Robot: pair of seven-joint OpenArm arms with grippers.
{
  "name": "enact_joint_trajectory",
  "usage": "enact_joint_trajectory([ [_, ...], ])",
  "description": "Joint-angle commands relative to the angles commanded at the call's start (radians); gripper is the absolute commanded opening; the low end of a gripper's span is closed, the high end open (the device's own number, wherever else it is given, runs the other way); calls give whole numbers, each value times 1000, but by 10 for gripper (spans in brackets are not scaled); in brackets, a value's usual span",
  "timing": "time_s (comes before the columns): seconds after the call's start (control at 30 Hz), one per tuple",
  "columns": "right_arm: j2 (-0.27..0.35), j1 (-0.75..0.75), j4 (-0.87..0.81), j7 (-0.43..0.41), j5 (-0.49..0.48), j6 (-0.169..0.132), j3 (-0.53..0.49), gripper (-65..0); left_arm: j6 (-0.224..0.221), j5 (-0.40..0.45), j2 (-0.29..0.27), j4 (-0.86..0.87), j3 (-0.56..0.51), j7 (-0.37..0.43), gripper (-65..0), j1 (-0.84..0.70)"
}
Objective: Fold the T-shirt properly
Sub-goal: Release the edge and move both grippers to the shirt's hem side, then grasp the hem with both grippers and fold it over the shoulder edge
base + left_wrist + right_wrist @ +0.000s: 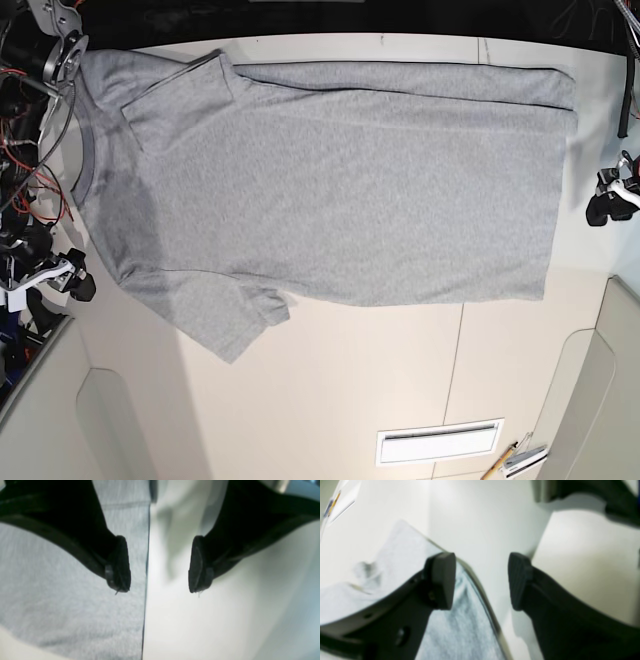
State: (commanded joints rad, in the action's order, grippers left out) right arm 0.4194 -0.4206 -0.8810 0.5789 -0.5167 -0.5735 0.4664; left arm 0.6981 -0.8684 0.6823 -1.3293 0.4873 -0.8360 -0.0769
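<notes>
Lying flat on white table [330, 380]: T-shirt [340, 180], plain grey side up, collar at left, hem at right, far sleeve folded inward.

Hovering over hem edge at right: left gripper [159, 563], jaws standing wide, holding nothing.

Hovering at left near sleeve: right gripper [482, 580], jaws spread wide, gripping nothing, one pad [441, 580] above fabric.

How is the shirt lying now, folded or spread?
Mostly spread: the shirt lies flat on the table, one sleeve folded over along the far edge.
</notes>
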Motion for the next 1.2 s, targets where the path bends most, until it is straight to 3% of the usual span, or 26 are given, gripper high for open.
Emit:
enact_joint_trajectory([
  [0.2, -2, -3, 67, -64, 49, 1, -51, -317, 0, 36, -1, 327, -133, 62, -242, 259],
  [0.3, -2, -3, 82, -64, 48, 1, -51, -211, 0, 36, -4, 462, -183, 85, -242, 362],
  [0.4, -2, -3, 94, -67, 45, 0, -51, -199, 0, 36, -25, 545, -233, 85, -242, 426],
  [0.57, -18, -3, 116, -66, 39, -4, -51, -199, 0, 36, -85, 563, -260, 95, -242, 435],
  [0.77, -58, -3, 116, -50, 26, -19, -65, -201, 0, 55, -118, 563, -260, 96, -242, 443],
  [1.03, -74, -3, 110, -17, -4, -26, -235, -201, 0, 75, -127, 563, -260, 109, -242, 465],
  [1.2, -74, -3, 110, -13, -7, -25, -300, -201, 0, 128, -163, 563, -260, 143, -242, 468],
])
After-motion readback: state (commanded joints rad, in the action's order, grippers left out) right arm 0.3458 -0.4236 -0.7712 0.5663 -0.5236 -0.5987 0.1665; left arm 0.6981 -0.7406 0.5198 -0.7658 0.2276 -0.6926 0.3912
